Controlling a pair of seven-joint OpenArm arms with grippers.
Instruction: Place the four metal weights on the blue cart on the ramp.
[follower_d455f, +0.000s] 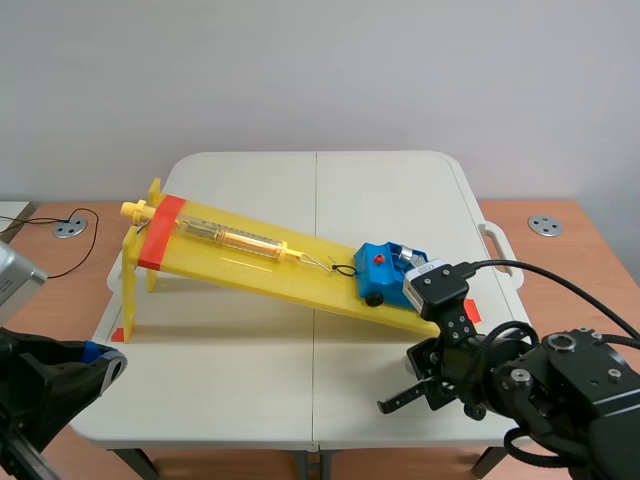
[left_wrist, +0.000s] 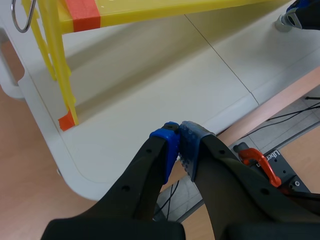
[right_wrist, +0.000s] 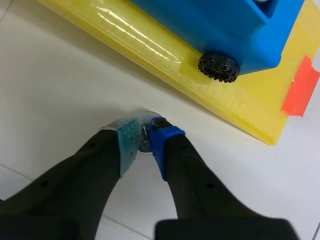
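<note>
The blue cart (follower_d455f: 384, 270) sits at the low right end of the yellow ramp (follower_d455f: 215, 262), with silvery metal showing in its tray. In the right wrist view the cart (right_wrist: 215, 25) and its black wheel (right_wrist: 218, 66) stand on the ramp (right_wrist: 150, 47) just ahead of my right gripper (right_wrist: 144, 131). That gripper is down at the white table, shut on a small silvery metal weight (right_wrist: 145, 145). In the scene view the right gripper (follower_d455f: 392, 402) is low in front of the ramp's lower end. My left gripper (left_wrist: 177, 142) is shut on nothing, off the table's near left corner (follower_d455f: 95, 355).
A yellow spring scale (follower_d455f: 230, 236) lies along the ramp, tied to the cart by a thin cord. The ramp's raised end rests on yellow legs (left_wrist: 60, 75) at the left. Wooden desks flank the white table (follower_d455f: 250, 360). An orange clamp (left_wrist: 260, 162) lies below the table's edge.
</note>
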